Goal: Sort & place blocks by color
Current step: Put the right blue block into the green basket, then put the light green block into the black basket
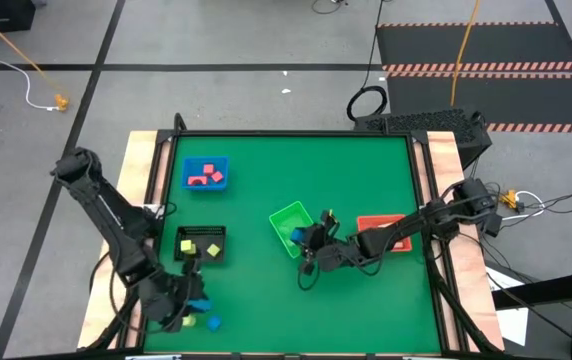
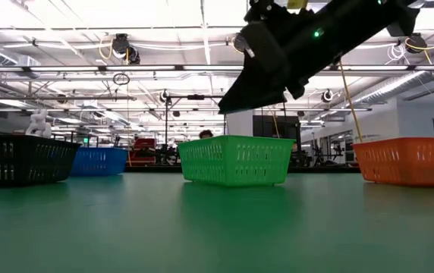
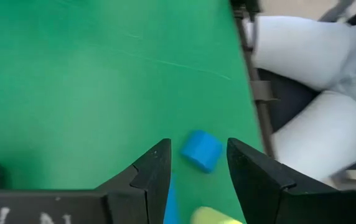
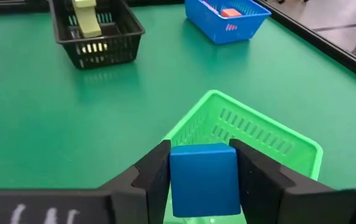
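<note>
Spreading across most of the overhead picture, the green tabletop (image 1: 366,180) carries four bins well apart from one another. Nearest the right edge sits the red bin (image 1: 378,226); just left of it stands the green bin (image 1: 288,222), tilted out of square with the others. The black bin (image 1: 202,244) sits toward the left front, with yellow blocks (image 1: 199,247) inside, and behind it the blue bin (image 1: 206,173) holds red blocks (image 1: 206,177).

Reaching in from the right over the red bin, the right arm puts the right claw (image 4: 203,180) above the near rim of the green bin; its fingers pinch a blue cube (image 4: 204,179), held clear of the tabletop. In the level view this arm crosses above the green bin, and nothing lies between cube and bin.

At the left front corner, the left claw (image 3: 198,163) hangs well above the tabletop with its fingers spread. A blue cylinder (image 3: 201,150) lies on the tabletop between the fingertips, and a yellow block (image 3: 215,216) and a second blue block (image 3: 171,202) lie closer in between the fingers.
</note>
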Motion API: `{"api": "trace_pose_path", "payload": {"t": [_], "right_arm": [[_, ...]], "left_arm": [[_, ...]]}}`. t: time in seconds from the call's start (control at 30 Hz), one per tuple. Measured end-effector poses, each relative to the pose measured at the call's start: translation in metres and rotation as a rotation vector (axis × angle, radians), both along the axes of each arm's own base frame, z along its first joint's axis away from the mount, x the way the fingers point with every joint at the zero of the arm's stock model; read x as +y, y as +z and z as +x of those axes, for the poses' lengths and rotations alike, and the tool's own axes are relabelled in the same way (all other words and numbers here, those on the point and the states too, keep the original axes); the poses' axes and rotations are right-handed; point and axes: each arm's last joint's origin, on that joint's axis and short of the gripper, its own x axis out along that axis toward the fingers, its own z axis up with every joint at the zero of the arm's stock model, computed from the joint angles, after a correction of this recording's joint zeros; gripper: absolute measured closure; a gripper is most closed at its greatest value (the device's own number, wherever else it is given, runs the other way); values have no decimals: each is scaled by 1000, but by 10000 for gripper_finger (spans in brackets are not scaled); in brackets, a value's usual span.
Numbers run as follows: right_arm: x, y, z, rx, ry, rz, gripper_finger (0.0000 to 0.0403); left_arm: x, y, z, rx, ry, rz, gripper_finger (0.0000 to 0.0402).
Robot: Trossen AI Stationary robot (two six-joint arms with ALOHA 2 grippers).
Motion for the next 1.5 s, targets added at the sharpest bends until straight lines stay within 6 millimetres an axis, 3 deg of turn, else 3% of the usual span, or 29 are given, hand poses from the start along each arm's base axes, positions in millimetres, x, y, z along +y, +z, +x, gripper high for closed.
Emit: {"api": "trace_pose_path", "payload": {"t": [0.37,0.57,0.87,1.33,1.5], "right_arm": [[-3,3,1,-21,-16,18,176],[5,13,-4,-49,11,29,143],[7,29,-9,-93,23,42,138],[7,30,-9,-101,25,43,138],[7,30,-9,-101,25,43,138]], "left_arm": [[-17,0,-23,178,131,-220,243],[-31,-10,-39,250,109,-216,243],[-44,-34,-48,273,44,-67,243],[-50,-28,-50,249,-63,-26,243],[-52,-20,-46,139,-112,33,243]]}}
